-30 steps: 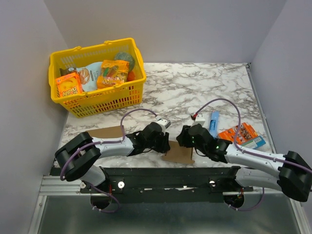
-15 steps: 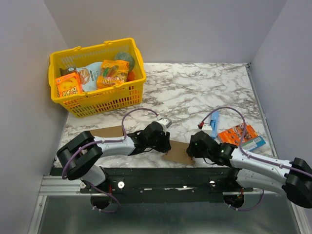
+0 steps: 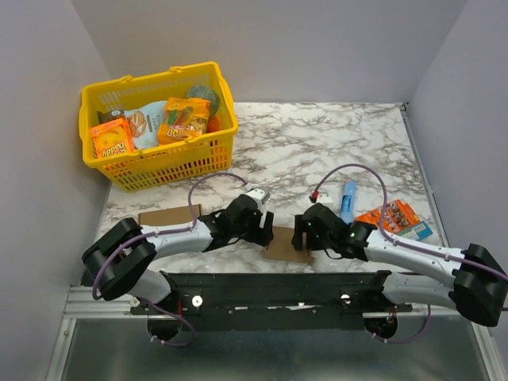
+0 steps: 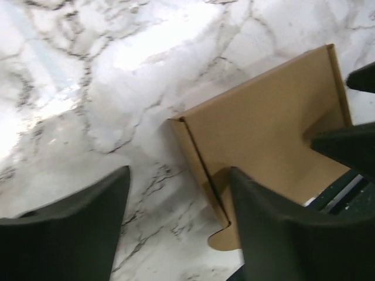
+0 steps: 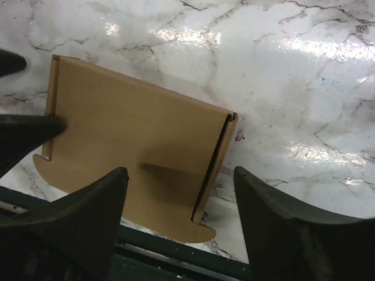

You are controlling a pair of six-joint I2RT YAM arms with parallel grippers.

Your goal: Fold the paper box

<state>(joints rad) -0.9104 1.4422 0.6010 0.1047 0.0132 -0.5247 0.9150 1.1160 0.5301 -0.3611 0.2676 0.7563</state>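
- Since half a second ago the right gripper (image 3: 301, 233) has slid left at the box (image 3: 286, 246). The left arm has drawn back a little, baring more of the cardboard rectangle (image 3: 168, 215).
- Both pairs of jaws have spread wider since then.
- The box lies flat on the table (image 3: 317, 143) at its near edge, between the two grippers, with a rounded tab stopping short of the front rim.
- Left gripper (image 3: 267, 229): jaws wide apart, holding nothing. In its wrist view one finger (image 4: 281, 234) hangs over the box's left creased edge and the other over bare marble. I cannot tell whether it touches the box.
- Right gripper: jaws wide apart, holding nothing. In its wrist view the box's right creased edge sits between the fingers (image 5: 64, 228).
- The basket (image 3: 202, 159) stands at the far left with packets inside.
- An orange packet (image 3: 389, 217) lies behind the right arm.
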